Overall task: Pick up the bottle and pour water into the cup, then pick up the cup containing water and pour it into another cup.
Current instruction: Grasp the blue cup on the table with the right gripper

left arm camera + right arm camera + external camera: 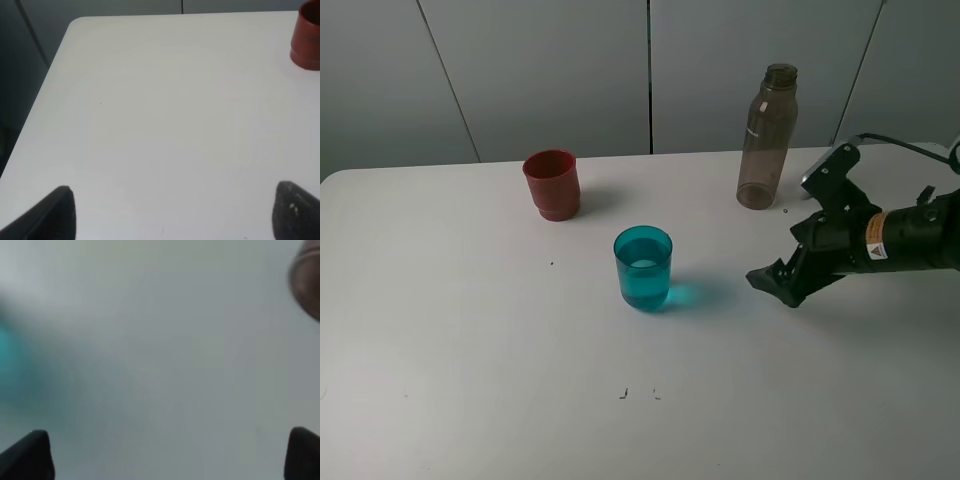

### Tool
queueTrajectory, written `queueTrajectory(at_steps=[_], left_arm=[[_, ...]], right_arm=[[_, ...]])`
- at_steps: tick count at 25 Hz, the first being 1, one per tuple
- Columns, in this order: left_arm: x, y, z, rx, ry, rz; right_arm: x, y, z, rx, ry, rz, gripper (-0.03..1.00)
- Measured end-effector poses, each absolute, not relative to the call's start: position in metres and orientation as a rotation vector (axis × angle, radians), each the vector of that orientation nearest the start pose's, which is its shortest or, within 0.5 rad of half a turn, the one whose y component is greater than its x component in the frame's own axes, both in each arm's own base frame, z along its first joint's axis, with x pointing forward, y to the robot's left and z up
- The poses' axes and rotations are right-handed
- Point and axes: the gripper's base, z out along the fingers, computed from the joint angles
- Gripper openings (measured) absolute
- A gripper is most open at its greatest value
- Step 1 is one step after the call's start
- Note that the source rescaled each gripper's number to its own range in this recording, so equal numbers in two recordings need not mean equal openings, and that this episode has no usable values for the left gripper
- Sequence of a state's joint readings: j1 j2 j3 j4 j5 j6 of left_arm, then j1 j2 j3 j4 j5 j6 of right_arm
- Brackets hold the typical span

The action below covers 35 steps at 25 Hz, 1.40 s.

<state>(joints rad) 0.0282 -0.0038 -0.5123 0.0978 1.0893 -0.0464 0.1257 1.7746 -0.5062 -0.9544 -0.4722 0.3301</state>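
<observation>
A white table (470, 330) stands before a grey panelled wall (550, 70). The teal cup (643, 267) sits mid-table, with the red cup (552, 184) behind-left of it and the bottle (767, 137) behind-right. The right gripper (772, 285) hovers near the cup's right, jaws apart and empty. The left gripper (177, 212) is also spread and empty.

The translucent teal cup (643, 267) is seen standing upright. The short, opaque red cup (552, 184), ridged at its base, is placed upright at its 10 o'clock, well apart. The tall smoky grey-brown bottle (767, 140) is stood upright between 1 and 2 o'clock, farther off.
</observation>
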Motion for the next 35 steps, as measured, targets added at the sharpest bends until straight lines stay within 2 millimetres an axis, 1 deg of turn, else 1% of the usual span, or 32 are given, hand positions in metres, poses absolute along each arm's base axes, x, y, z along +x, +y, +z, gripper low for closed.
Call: queueTrajectory(at_steps=[2,6,8,11,14,17,23,26,30,35], left_arm=[[-0.009,0.008,0.279,-0.084,2.053,0.106],[-0.009,0.008,0.279,-0.084,2.053,0.106],[-0.009,0.008,0.279,-0.084,2.053,0.106],[-0.009,0.008,0.279,-0.084,2.053,0.106],[-0.009,0.008,0.279,-0.084,2.053,0.106],[-0.009,0.008,0.279,-0.084,2.053,0.106],[-0.009,0.008,0.279,-0.084,2.053,0.106],[-0.009,0.008,0.279,-0.084,2.053,0.106],[-0.009,0.008,0.279,-0.084,2.053,0.106],[-0.009,0.008,0.279,-0.084,2.053,0.106]], right_arm=[[0.256,0.074,0.105,-1.004,2.125,0.321,1.0],[0.256,0.083,0.113,-1.011,2.018,0.414,1.0],[0.256,0.085,0.114,-1.009,1.994,0.435,1.0],[0.253,0.094,0.114,-1.056,1.969,0.461,1.0],[0.248,0.104,0.106,-1.129,1.944,0.506,1.0],[0.246,0.113,0.096,-1.162,1.937,0.564,1.0],[0.259,0.122,0.08,-1.18,1.944,0.597,1.0],[0.262,0.126,0.076,-1.217,1.929,0.607,1.0],[0.264,0.138,0.073,-1.272,1.888,0.617,1.0],[0.269,0.141,0.072,-1.308,1.861,0.616,1.0]])
